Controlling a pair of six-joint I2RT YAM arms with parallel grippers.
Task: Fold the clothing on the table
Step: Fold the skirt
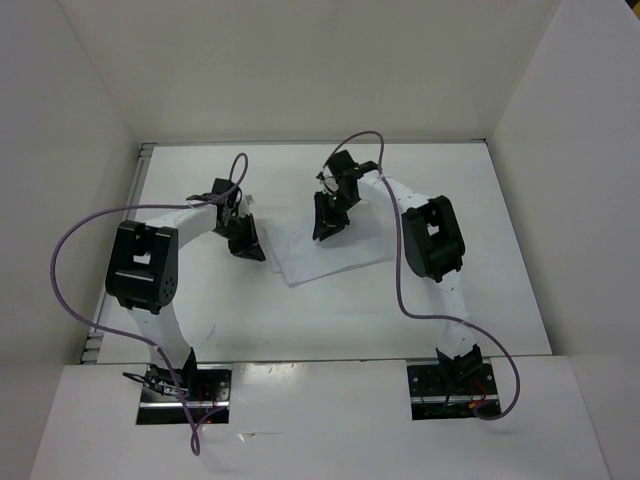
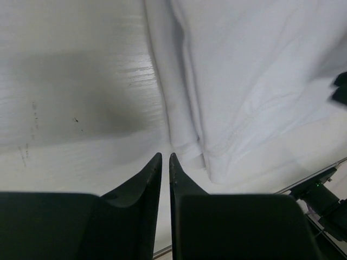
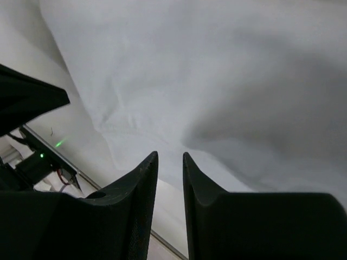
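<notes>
the clothing (image 1: 325, 255) lies folded mid-surface (image 1: 480, 290) between my hands. left hand (image 2: 165, 158) nearly closed, empty; right hand (image 3: 169, 158) slightly parted, empty. pinching one layer could undo the fold.

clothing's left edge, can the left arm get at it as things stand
Probably yes: the left gripper sits right beside the clothing on the table, with nothing between them.
</notes>
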